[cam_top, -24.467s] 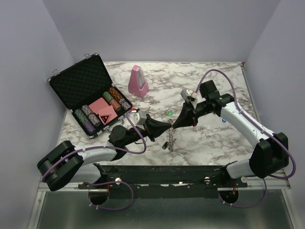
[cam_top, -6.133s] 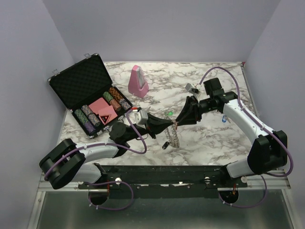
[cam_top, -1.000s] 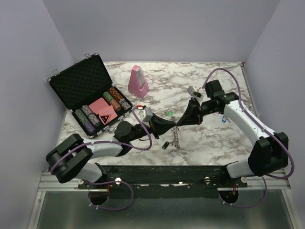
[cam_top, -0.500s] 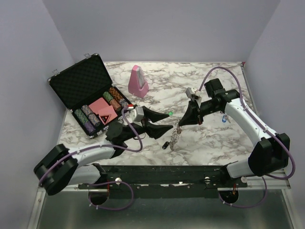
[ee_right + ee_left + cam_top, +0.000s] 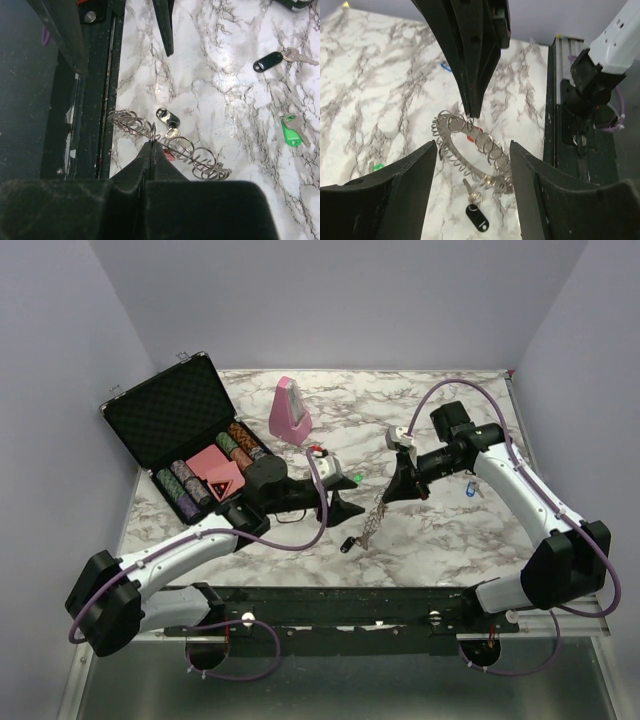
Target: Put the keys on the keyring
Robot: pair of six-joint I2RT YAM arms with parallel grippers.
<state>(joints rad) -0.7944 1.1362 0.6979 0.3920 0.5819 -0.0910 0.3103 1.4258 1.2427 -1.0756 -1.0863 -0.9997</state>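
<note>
Left jaws spread wide, empty, just left of the keyring [image 5: 485, 145]. The keyring hangs tilted over the desk [image 5: 430, 530] near its front edge, with a black-capped key [image 5: 477, 220] lying on the desk below it. Right jaws pressed together, pinching one thin loop at the ring's top. Risk: it's a tip-only pinch, so a bump from the left jaws could swing the ring or pop it loose. Green key [image 5: 289, 132] not threaded yet.

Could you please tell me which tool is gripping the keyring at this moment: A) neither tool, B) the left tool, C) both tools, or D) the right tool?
D: the right tool is pinched shut on the keyring, while the left tool stands open.
</note>
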